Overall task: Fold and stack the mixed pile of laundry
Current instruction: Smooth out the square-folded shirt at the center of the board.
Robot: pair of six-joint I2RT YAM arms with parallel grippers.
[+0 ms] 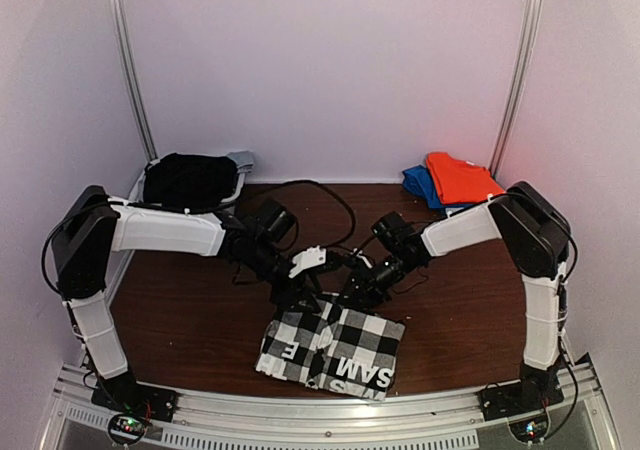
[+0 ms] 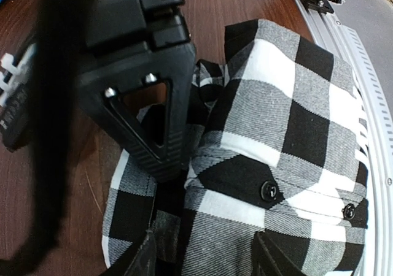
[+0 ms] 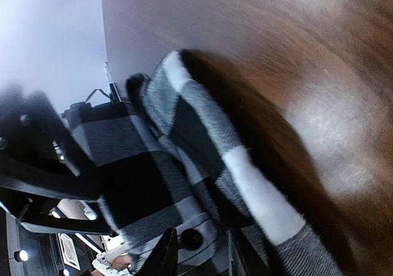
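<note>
Checked shirt [image 1: 335, 355] is lying long axis left-right | right gripper [image 3: 199, 251] is pinching its far-edge fold | left gripper [image 2: 206, 257] is straddling the same edge, grip cannot be told | the 2 equally near

B/W checked shirt [image 1: 338, 352], table [image 1: 180, 320] front-ctr

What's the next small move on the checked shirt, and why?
Likely close the left fingers on the far edge of the checked shirt: the right fingers appear to pinch that edge, while the left ones straddle cloth, apparently open.
</note>
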